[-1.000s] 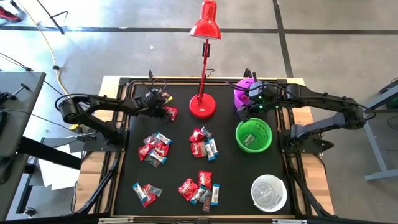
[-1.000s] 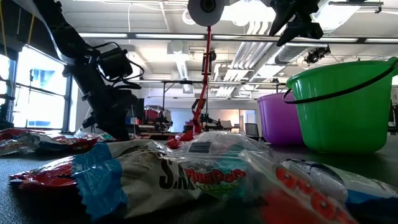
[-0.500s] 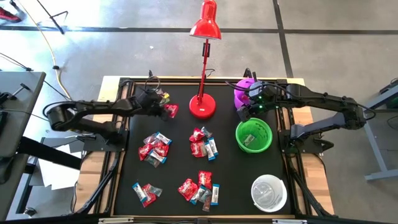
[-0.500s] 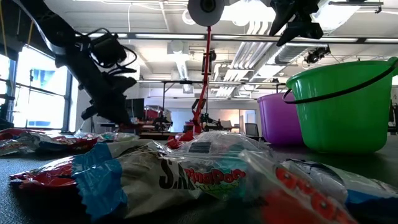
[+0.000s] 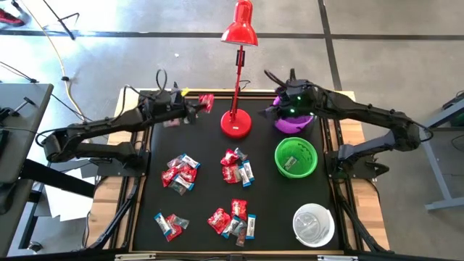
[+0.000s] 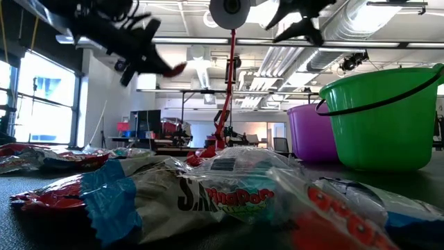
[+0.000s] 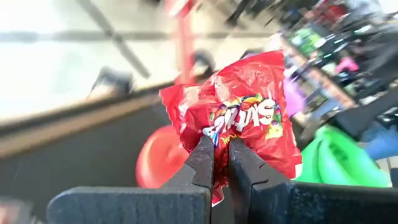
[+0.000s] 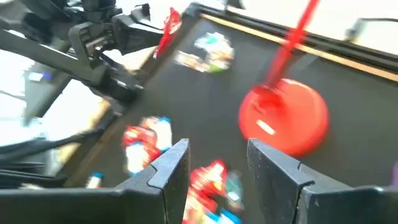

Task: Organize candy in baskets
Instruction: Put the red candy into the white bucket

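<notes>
Pinched shut in my left gripper (image 5: 199,106) is a red candy packet (image 5: 206,102), its crumpled wrapper poking out on both sides of the closed fingers (image 7: 200,163) in the left wrist view. A second ago that gripper was low at the far left of the black table (image 5: 210,190), closing on the packet; since then it has lifted clear and now hangs in the air near the far edge, just left of the red lamp's (image 5: 236,124) round base. I judge the pick done and the handover to my right gripper next.

Nearest the front edge lie two small heaps of candy (image 5: 233,220), red and blue-and-white, with the white basket (image 5: 313,224) at the front right. Farther in, two more heaps sit mid-table, well apart from the green basket (image 5: 295,157) on the right, which already holds something small.

Farther still, my right gripper (image 5: 275,110) has swung from above the green basket's far rim to beside the purple basket (image 5: 293,125), toward the lamp. Its fingers (image 8: 168,171) stand spread and empty.

Two loose packets are left on the table near the lifted gripper. The purple basket looks the closest drop, though the lamp stands between.
</notes>
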